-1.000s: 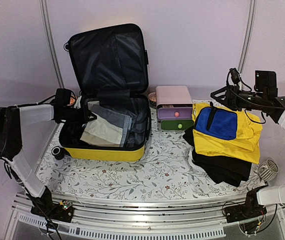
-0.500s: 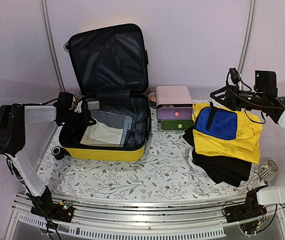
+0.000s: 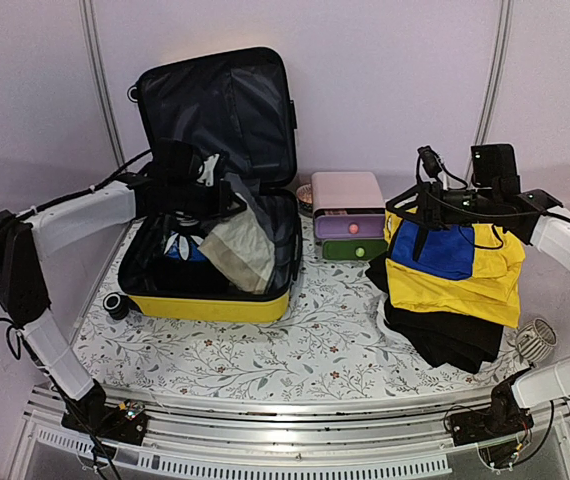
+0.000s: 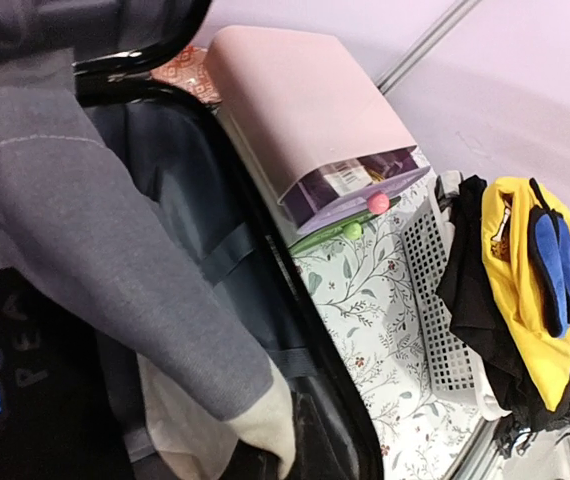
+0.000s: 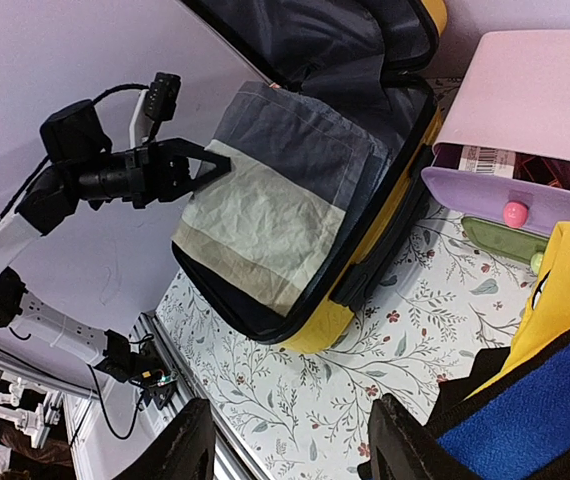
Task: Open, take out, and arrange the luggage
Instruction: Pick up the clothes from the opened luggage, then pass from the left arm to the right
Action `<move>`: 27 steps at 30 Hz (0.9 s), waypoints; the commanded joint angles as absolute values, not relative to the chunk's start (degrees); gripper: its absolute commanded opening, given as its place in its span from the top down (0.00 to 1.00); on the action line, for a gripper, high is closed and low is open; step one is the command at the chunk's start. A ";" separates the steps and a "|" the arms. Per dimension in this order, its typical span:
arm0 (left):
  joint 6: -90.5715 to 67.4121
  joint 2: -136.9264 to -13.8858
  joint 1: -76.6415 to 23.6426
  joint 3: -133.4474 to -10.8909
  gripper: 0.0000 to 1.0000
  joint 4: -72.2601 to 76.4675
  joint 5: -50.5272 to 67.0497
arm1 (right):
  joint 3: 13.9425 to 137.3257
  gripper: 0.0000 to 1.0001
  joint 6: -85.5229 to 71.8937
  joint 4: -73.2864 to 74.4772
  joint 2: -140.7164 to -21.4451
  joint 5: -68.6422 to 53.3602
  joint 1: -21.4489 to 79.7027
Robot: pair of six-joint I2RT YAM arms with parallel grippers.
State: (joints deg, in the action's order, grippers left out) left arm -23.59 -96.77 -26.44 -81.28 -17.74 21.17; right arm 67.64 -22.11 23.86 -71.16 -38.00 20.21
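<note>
The yellow suitcase (image 3: 210,305) lies open left of centre in the overhead view, its black-lined lid standing upright against the back wall. Over its open half the left gripper (image 3: 223,196) is clamped on a grey and cream cloth (image 3: 240,240), which hangs from it down into the case. Just right of the suitcase sits a pink drawer box (image 3: 347,205). At the right of the frame the right gripper (image 5: 293,420), its fingers apart and holding nothing, hovers above a pile of yellow, blue and black clothes (image 3: 455,270).
</note>
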 commanded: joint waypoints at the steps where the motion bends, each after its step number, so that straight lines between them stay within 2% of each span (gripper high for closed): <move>1: -21.02 -99.72 -30.71 -86.05 1.00 -23.12 13.38 | 68.81 0.45 -21.89 21.54 -72.12 -37.74 20.70; 8: -21.46 -100.97 -31.91 -88.95 1.00 -25.33 10.69 | 68.82 0.45 -21.67 21.53 -72.89 -37.88 21.35; 14: -18.65 -96.25 -31.90 -88.88 1.00 -24.11 16.62 | 68.82 0.44 -21.34 19.78 -74.43 -39.49 22.75; 18: -9.71 -92.37 -32.07 -90.11 1.00 -27.40 31.24 | 68.82 0.37 -17.56 15.69 -75.50 -43.89 25.51; 20: -4.49 -90.58 -33.22 -91.36 1.00 -32.21 34.83 | 70.89 0.33 -14.11 15.55 -76.49 -44.80 27.61; 23: 2.11 -88.43 -36.17 -94.28 1.00 -39.72 31.20 | 74.59 0.26 -6.48 16.61 -77.69 -43.36 30.49; 27: 7.44 -87.14 -42.38 -98.27 1.00 -47.07 27.47 | 73.96 0.18 3.49 9.80 -76.82 -44.90 31.74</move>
State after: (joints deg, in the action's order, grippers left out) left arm -2.07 -89.43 -36.49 -94.24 -38.02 27.66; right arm 72.97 -8.80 17.23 -77.76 -42.61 30.68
